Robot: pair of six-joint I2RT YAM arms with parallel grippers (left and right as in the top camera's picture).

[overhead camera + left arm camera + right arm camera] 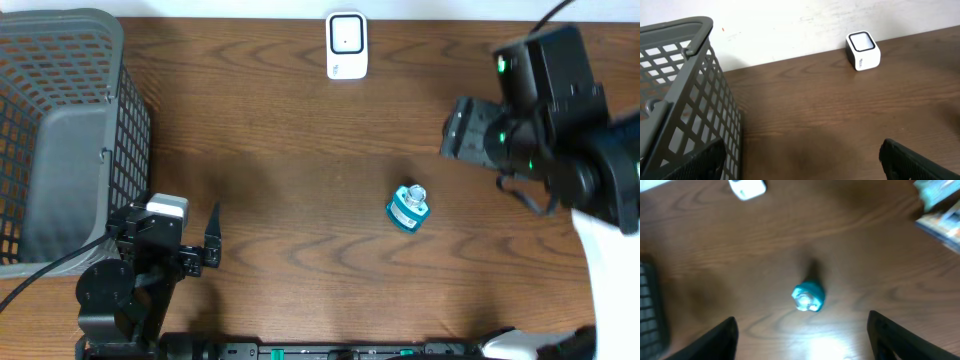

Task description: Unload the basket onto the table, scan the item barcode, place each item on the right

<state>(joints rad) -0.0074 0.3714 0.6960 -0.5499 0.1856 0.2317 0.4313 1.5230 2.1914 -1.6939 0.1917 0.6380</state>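
The item, a small teal bottle (407,207) with a clear cap, rests on the brown table right of centre. The right wrist view shows the bottle (808,296) from above, beyond and apart from my right gripper (802,332), which is open and holds nothing. In the overhead view the right arm (530,120) hovers up and to the right of the bottle. A white barcode scanner (346,45) stands at the far edge, also seen in the left wrist view (863,49). My left gripper (800,160) is wide open and empty near the front left (205,248).
A grey mesh basket (60,130) fills the left side, close beside the left gripper's finger (700,160). Blurred coloured boxes (940,205) lie at the upper right of the right wrist view. The basket's edge (647,305) shows at its left.
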